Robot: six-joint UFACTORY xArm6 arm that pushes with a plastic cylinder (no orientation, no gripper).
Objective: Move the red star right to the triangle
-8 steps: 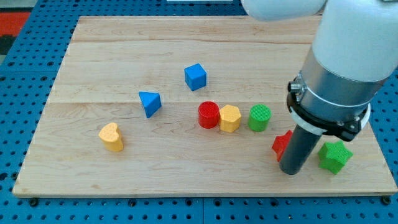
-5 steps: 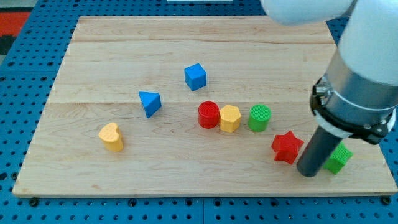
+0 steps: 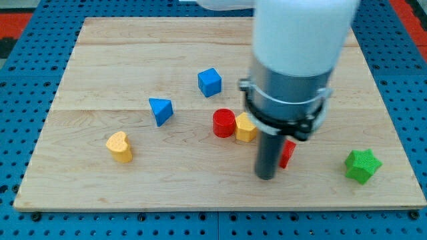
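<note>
Rod end effector, no jaws, holds nothing. My tip down on bench, touching red star at its left side; star mostly hidden behind rod. Blue triangle well apart toward view's left. Red cylinder touching yellow block. Green star at right. Yellow heart, blue cube elsewhere.

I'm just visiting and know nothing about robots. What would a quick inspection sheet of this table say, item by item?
Surface: wooden board on a blue pegboard.
Job's things: red star, mostly hidden behind the rod; blue triangle far off toward the view's left.
Clutter: blue cube, red cylinder, yellow block partly hidden, yellow heart, green star.
Gripper: none; my tip sits at the red star's left edge, in front of it.
Cables: nothing seen.
Surroundings: red patch at the view's top left.
</note>
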